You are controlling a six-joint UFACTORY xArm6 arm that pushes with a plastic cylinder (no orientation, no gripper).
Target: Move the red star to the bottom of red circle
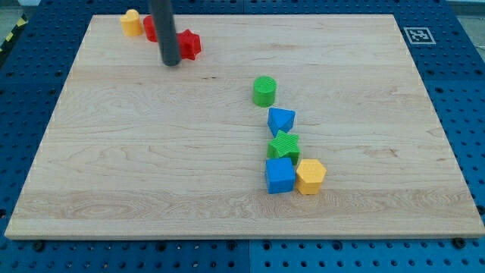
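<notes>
The red star (pixel 189 44) lies near the view's top left on the wooden board (pixel 151 167). The red circle (pixel 150 28) sits just left of it, partly hidden behind my rod. My tip (pixel 171 63) rests on the board just below and left of the red star, touching or nearly touching it, and below right of the red circle.
A yellow block (pixel 132 23) sits left of the red circle at the board's top edge. A green cylinder (pixel 264 91), blue triangle (pixel 280 120), green star (pixel 284 145), blue cube (pixel 280 175) and yellow hexagon (pixel 310 176) cluster right of centre.
</notes>
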